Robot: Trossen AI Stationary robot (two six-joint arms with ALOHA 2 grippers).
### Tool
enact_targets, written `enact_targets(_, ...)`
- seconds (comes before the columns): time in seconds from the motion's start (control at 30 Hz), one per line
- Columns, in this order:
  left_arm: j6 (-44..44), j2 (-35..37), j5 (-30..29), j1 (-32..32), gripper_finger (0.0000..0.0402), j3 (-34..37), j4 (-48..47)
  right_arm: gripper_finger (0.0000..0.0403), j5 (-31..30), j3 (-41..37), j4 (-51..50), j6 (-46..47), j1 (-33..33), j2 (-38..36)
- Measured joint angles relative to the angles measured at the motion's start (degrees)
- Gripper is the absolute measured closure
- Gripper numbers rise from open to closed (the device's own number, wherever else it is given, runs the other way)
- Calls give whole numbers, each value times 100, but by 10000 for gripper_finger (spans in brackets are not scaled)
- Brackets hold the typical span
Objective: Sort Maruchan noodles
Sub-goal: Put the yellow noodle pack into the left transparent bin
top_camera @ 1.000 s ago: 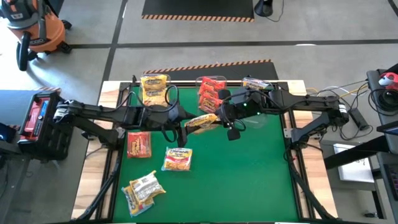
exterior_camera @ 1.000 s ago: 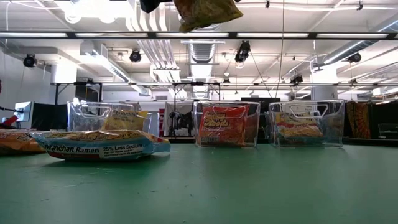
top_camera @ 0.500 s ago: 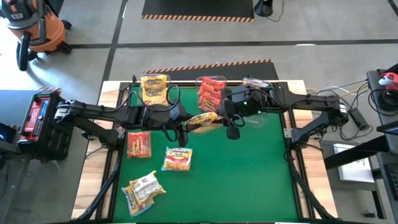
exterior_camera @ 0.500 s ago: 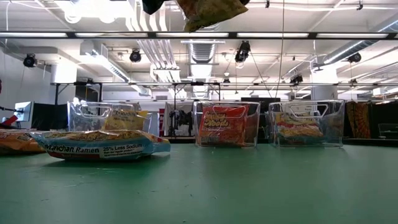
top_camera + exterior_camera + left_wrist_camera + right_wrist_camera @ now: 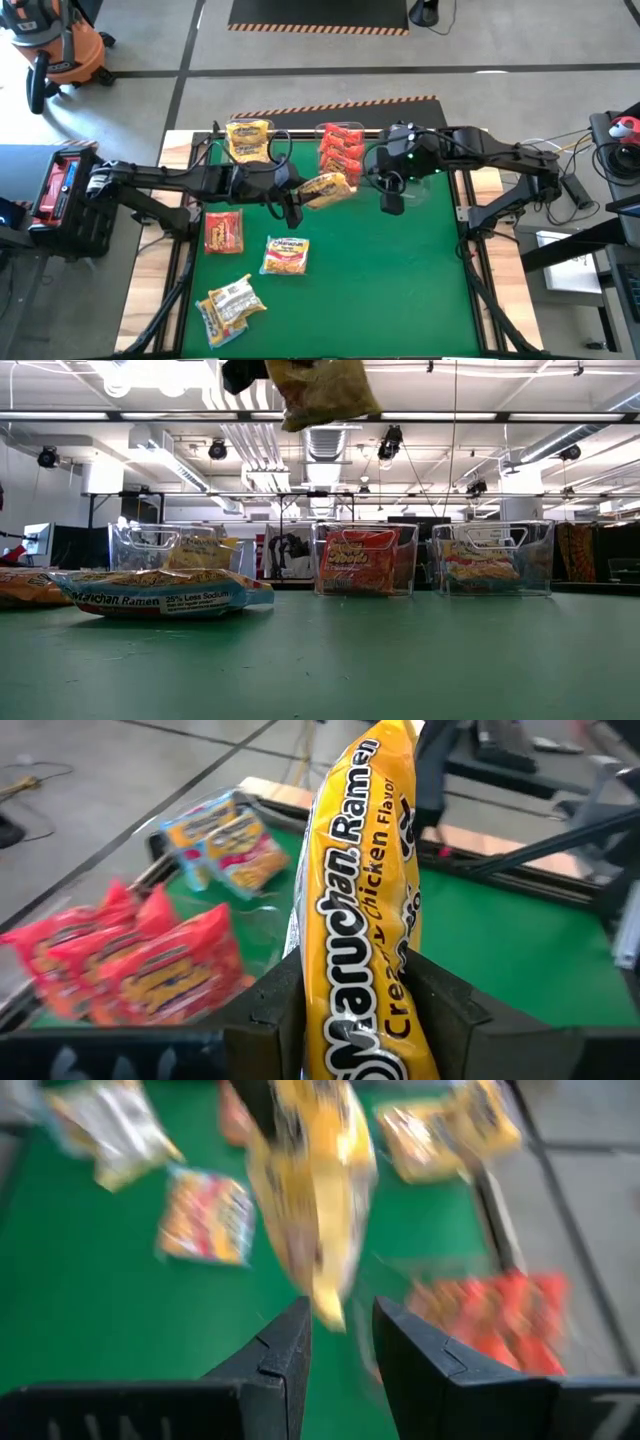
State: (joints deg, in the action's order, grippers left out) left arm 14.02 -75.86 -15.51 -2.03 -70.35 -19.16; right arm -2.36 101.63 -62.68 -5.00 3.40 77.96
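My left gripper (image 5: pixel 350 1010) clamps the yellow packet (image 5: pixel 325 188) aloft mid-table, my right gripper (image 5: pixel 340 1342) parted and empty beside it; next, carry it to the yellow bin (image 5: pixel 249 142).

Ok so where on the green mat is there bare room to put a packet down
The mat's whole right side and near right corner are bare, right of the orange packet. The left side is crowded with loose packets, and the far edge holds the bins. The left claw holds a yellow packet above mid-table.

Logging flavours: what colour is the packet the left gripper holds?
Yellow-orange packet with black lettering, clearest in the left wrist view.
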Motion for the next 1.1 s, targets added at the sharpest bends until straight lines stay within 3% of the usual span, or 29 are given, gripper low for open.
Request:
enact_targets(0.13,-123,209,0,268,289,0,-521,305,-531,172,-718,276,2,-37)
enact_targets(0.43,-481,908,-1,1201,289,0,-2408,306,-579,128,-1154,1113,0,-178)
enact_targets(0.67,-953,1328,0,2197,290,106,-3690,314,-1017,105,-1455,1607,0,-169)
enact_targets(0.9,-1333,1557,3,3125,290,840,-3519,314,-1278,16,-1483,1944,0,-161)
enact_targets(1.1,-1677,1652,305,3753,290,1704,-2310,314,-1423,-3,-1485,2201,0,-125)
